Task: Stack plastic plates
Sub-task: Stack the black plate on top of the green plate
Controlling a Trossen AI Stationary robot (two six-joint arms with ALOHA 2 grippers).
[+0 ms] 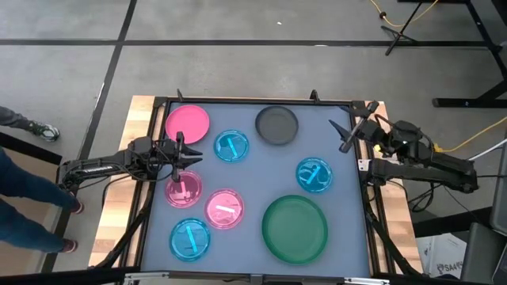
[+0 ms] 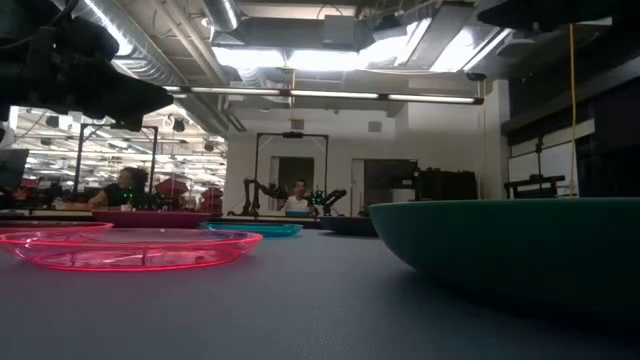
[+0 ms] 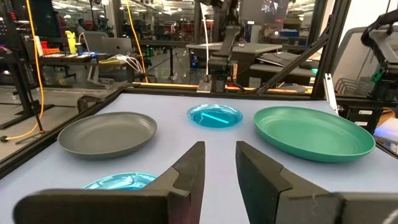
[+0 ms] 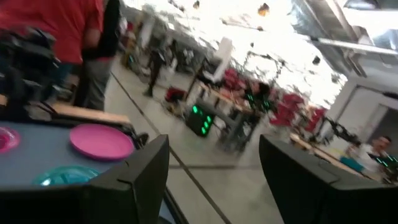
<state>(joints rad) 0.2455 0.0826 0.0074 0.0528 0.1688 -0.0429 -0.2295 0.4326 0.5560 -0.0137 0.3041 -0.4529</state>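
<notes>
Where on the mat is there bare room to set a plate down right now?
The widest bare patch is mid-mat, bordered by the dark grey plate, the right-hand blue plate, the green plate and the pink translucent plate. The far right corner, below the right end effector, is also bare. The left side is crowded: the left end effector hovers among small plates.

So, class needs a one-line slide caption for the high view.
Eight plastic plates lie unstacked on the table; left gripper hovers above a small pink plate, right gripper open at the edge.
</notes>
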